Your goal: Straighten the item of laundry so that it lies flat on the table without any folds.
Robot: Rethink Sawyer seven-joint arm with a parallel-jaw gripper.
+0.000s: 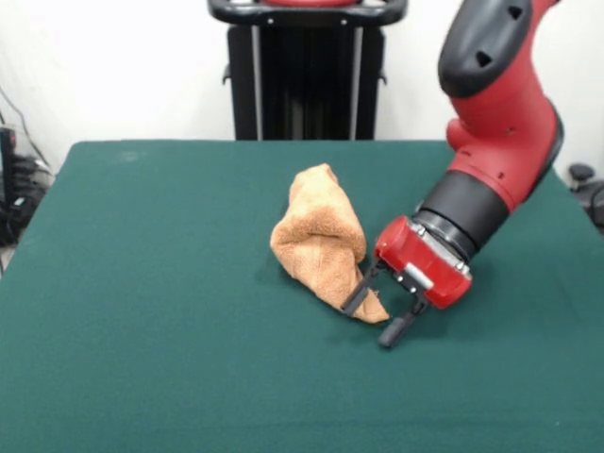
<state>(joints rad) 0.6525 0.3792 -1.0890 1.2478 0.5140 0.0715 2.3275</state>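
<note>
Pincer (pixel 377 320) on the red and black arm (pixel 497 123) reaches down from the upper right, tilted toward the left, its two dark fingers (pixel 356 295) spread apart. One finger touches the near right corner of the towel (pixel 321 241); nothing is gripped between them. Orange-tan terry, soft and nubby, the towel sits bunched in a folded heap near the middle of the bench (pixel 142 311). Dark green felt-like cloth covers the bench, with wide bare room left and near of the towel.
</note>
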